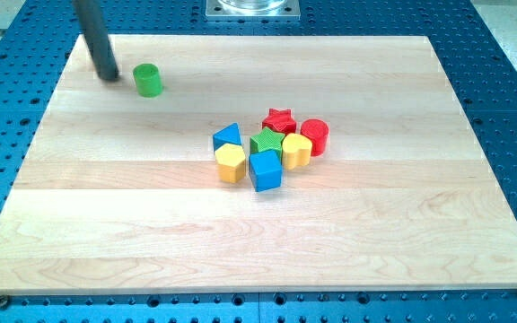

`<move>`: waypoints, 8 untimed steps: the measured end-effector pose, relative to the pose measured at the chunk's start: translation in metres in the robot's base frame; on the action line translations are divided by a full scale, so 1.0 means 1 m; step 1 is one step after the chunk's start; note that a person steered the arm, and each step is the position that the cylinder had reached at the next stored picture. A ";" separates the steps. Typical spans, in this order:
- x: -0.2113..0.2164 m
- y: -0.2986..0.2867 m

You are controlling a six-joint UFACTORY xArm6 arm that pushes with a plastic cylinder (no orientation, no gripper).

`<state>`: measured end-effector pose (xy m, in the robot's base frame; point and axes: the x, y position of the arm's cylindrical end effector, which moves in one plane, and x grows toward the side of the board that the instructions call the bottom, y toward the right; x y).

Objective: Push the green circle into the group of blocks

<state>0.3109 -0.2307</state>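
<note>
My tip [109, 75] sits just left of the green circle [148, 80]; no tool or writing shows.

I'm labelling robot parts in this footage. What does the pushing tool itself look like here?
A plain, straight, dark grey cylindrical rod with a smooth, slightly glossy surface, entering from the view's top edge. No cables, markings or hand are visible. My tip sits just to the view's left of the small green cylinder block.

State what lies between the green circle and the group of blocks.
Nothing: in the camera view, only bare board separates the green circle from the group's nearest block, the blue triangle. My tip is left of the circle.
</note>
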 end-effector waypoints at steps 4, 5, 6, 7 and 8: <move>-0.013 0.052; 0.035 0.127; 0.047 0.154; 0.021 0.153; 0.039 0.156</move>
<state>0.3502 -0.0748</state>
